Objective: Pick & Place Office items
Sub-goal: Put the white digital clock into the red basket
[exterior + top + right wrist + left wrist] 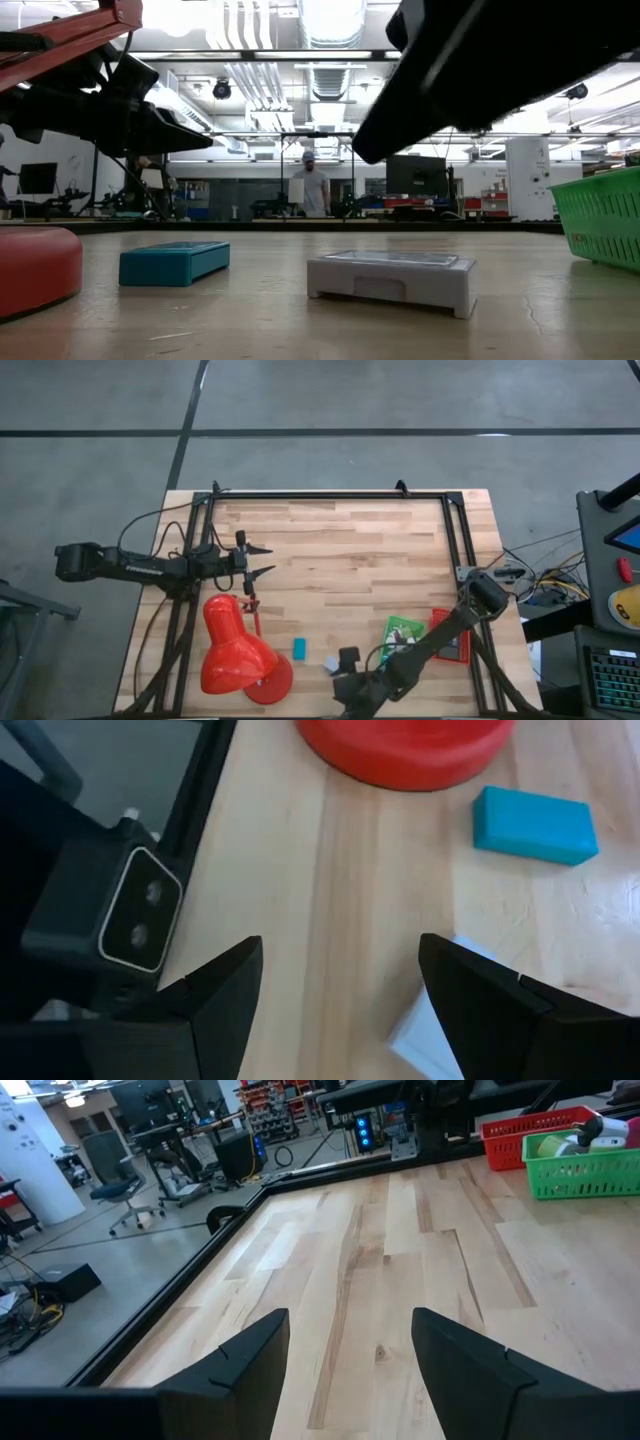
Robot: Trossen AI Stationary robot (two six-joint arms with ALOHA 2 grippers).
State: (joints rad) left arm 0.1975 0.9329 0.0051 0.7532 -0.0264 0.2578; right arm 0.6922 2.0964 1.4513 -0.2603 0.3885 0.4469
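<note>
A flat white block (331,663) (390,280) and a teal block (299,648) (175,262) lie flat on the wooden table near its front edge. My right gripper (343,665) (340,1010) stands open, slanting down over the table just beside the white block (425,1032). One of its fingers partly hides that block, and the teal block (535,825) lies farther off. In the low view it hangs dark above the table (500,60). My left gripper (262,560) (350,1370) waits open at the table's left side, with nothing between its fingers.
A big red desk lamp (240,655) stands at the front left, its base (405,750) close to the teal block. A green tray (405,632) and a red tray (452,635) sit at the front right. A small camera (130,915) stands at the front edge.
</note>
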